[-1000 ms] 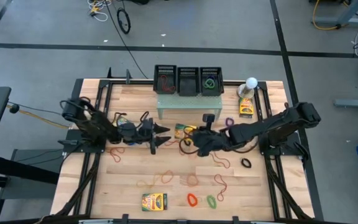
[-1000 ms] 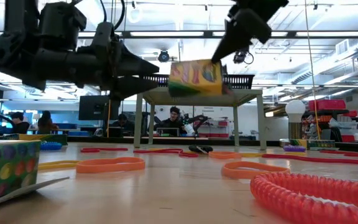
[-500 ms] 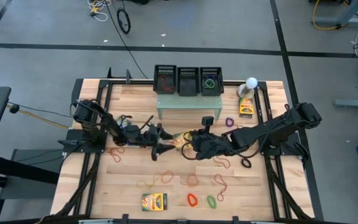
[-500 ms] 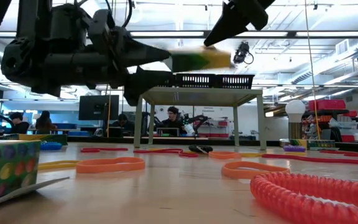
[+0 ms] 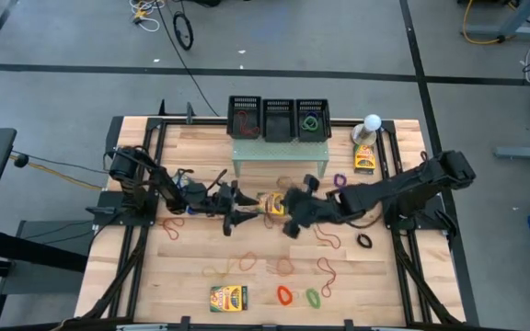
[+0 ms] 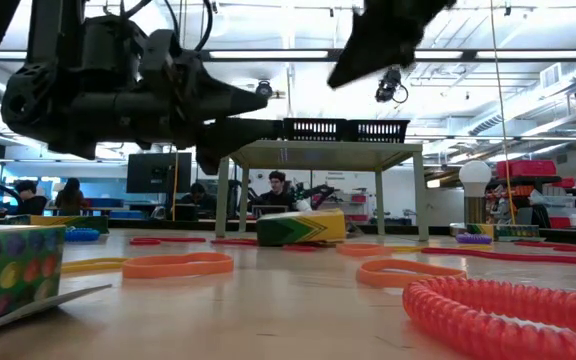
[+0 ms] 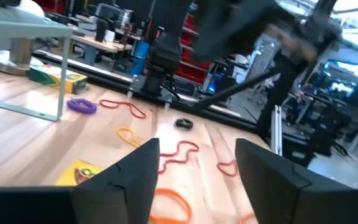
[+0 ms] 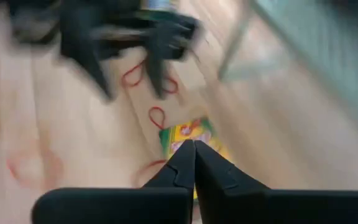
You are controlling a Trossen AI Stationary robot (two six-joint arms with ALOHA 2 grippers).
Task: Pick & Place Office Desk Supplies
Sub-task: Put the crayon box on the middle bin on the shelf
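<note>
Spread fingers mark the left gripper (image 5: 239, 204), which hangs above the wood with nothing between its tips; in the left wrist view its two dark fingers (image 7: 132, 171) stand well apart, a corner of the small box (image 7: 82, 174) showing just beside one of them. Facing it, the right gripper (image 5: 286, 211) has its fingers pressed together tip to tip with nothing pinched, as the right wrist view shows (image 8: 193, 155). Between the two sets of fingertips lies the small box (image 5: 270, 202) (image 6: 300, 227), flat on the table (image 5: 201, 147) and free of both; the low view confirms that it rests on the surface below the raised grippers. Judging from this, the box is loose on the table, so the step in hand looks like a pick to be made again rather than a placing. The next move likely calls for one gripper to come down with fingers wide across the box's narrow faces and close firmly before lifting. Near the fingers, red and orange rubber bands (image 5: 326, 237) loop over the wood and could snag. Farther off stands the pale green stand (image 5: 279, 152) with three black bins (image 5: 279, 118) on it, the likely goal. Farthest from the fingertips sits a second box (image 5: 228, 297).
</note>
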